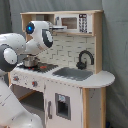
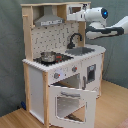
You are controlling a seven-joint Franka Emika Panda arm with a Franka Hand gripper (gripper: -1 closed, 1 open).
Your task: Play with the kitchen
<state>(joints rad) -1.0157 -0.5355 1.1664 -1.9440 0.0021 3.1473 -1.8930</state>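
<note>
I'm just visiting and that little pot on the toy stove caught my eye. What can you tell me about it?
The pot is small, round and shiny, metal by the look of it. It stands upright on the dark stovetop of the toy kitchen, under the grey hood and to the second exterior view's left of the sink. Its top looks open. Only the stovetop touches it; the robot arm is clear of it.

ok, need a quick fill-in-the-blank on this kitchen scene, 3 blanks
1. In the second exterior view, the oven door hangs ____.
2. The small pot sits on the ____.
3. The black faucet stands behind the ____.

Missing words: open; stovetop; sink
</note>
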